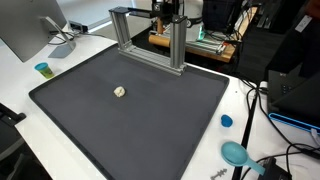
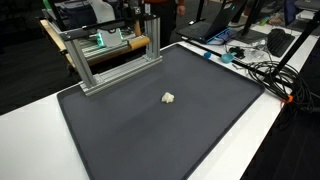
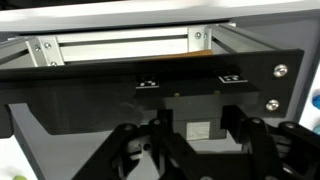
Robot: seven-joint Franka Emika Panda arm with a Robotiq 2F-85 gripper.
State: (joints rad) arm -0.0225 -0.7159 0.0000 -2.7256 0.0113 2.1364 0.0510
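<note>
Hanging gripper (image 1: 166,12): in an exterior view it is hovering high over the frame (image 1: 150,42) at the far edge of the mat (image 1: 150,130). The jaws are not showing here.
Lump (image 1: 119,91): is lying alone near mid-mat, well apart from the gripper, nearer the camera and to picture-left of it.
Lump axis: is looking uneven, with no long axis to tell.
Lump, opposite side (image 2: 168,98): in an exterior view it is sitting out in front of the frame (image 2: 80,65), with nothing touching it.
Fingers (image 3: 150,150): in the wrist view they are standing apart, holding a black block between them.
Wrist outlook: is facing the frame's bars, and the lump is not showing there.
Bearing: the lump is lying below the jaws and outward from the frame, across open mat.
</note>
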